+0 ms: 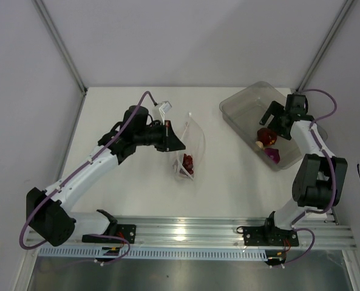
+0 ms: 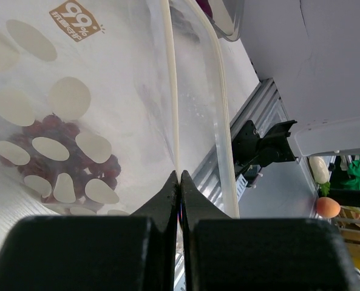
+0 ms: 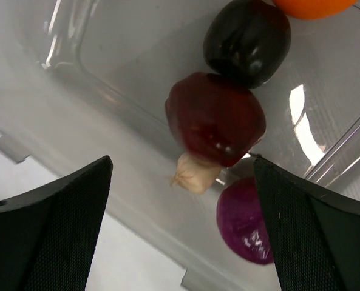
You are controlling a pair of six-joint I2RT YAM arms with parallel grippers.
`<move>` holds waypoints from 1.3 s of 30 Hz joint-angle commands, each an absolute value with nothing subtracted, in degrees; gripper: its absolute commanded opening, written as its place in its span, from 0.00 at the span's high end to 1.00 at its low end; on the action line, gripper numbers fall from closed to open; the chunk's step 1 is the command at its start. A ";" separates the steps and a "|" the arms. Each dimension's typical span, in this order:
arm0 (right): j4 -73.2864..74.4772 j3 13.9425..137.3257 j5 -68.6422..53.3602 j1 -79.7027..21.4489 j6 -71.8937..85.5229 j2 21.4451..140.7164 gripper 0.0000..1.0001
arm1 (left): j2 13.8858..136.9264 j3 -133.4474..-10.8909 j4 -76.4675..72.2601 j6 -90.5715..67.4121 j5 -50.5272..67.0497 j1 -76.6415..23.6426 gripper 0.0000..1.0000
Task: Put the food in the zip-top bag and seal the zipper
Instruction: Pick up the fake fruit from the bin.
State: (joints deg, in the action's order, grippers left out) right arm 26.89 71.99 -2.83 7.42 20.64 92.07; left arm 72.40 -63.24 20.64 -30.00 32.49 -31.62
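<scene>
The small clear, crinkly zip-top bag (image 1: 195, 136) is being held upright near the middle of the white table (image 1: 228, 194), with its mouth gaping. A bunch of dark red grapes (image 1: 187, 162) is lying at the bottom of the bag.

The left wrist view is showing pale oval spots printed on the bag wall. It is also showing the thin pale zipper strip (image 2: 173, 91) edge-on, with the second lip curving apart from it; the overhead view is not resolving these details. The right wrist view is showing the inside of the rigid clear bin (image 3: 107, 91) at the table's far right corner. The bin is holding a dark plum-like ball (image 3: 247, 39), a glossy dark red ball (image 3: 216, 118), a small pale bulb, a purple ball (image 3: 246, 221) and an orange ball (image 3: 313, 7) that the frame edge is cutting off.

The left gripper (image 2: 179, 179) is pinching the zipper strip, jaws fully closed on it. The right gripper (image 3: 180, 200) is hanging over the bin with jaws spread wide, holding nothing.
</scene>
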 commanded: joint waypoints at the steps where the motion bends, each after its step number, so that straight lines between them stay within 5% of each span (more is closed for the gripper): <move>1: 23.12 73.13 -0.18 8.09 18.90 95.00 0.01 | 72.07 -62.93 17.67 -29.71 34.54 -31.11 0.99; 30: 18.46 74.97 -1.67 9.84 17.40 107.75 0.05 | 73.83 -62.23 16.52 -30.23 35.77 -31.11 0.99; 39: 17.23 74.79 -4.04 9.93 18.19 107.58 0.19 | 73.92 -62.31 16.70 -30.41 35.86 -31.11 0.99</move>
State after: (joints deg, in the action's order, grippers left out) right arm 18.63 73.14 -3.44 9.56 18.33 106.96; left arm 73.87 -62.06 18.09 -30.09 34.79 -31.57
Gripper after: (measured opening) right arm 0.877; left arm 0.005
